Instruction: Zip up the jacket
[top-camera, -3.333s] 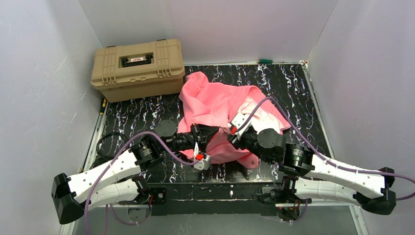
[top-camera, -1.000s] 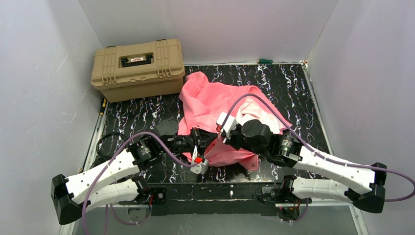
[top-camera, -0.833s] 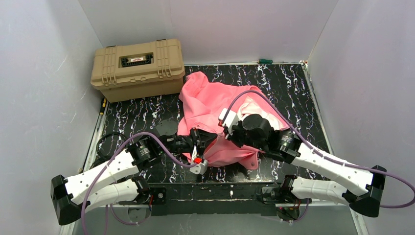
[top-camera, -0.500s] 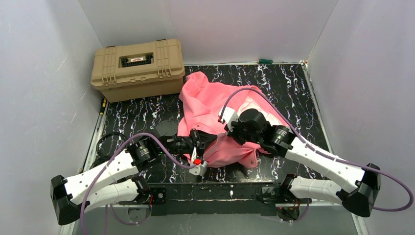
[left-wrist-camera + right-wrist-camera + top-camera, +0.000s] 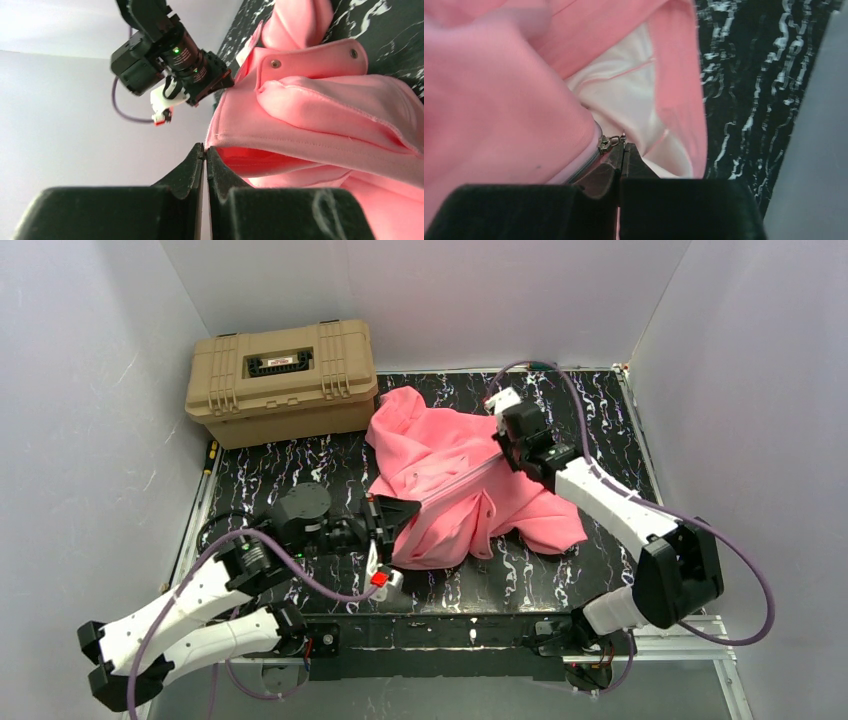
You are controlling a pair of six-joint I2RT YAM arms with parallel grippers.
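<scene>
The salmon-pink jacket (image 5: 450,495) lies stretched across the middle of the black marbled table (image 5: 600,410). Its zipper (image 5: 462,476) runs as a taut pale line between my two grippers. My left gripper (image 5: 400,512) is shut on the jacket's lower front edge (image 5: 220,145), and the fabric bulges to the right of its fingers (image 5: 187,167). My right gripper (image 5: 508,448) is at the far end, shut on the small metal zipper pull (image 5: 606,142). Closed zipper teeth trail off to its left, and pale lining (image 5: 624,85) shows beyond. The right gripper (image 5: 226,79) also appears in the left wrist view.
A tan hard case (image 5: 280,380) stands at the back left. A green-handled tool (image 5: 542,365) lies along the back edge and a yellow-handled one (image 5: 210,455) along the left edge. White walls enclose the table on three sides.
My right gripper has swept from the jacket's near middle to the back right, drawing the zipper pull along. The jacket has been pulled out straight. My left gripper has drawn slightly back and left.
</scene>
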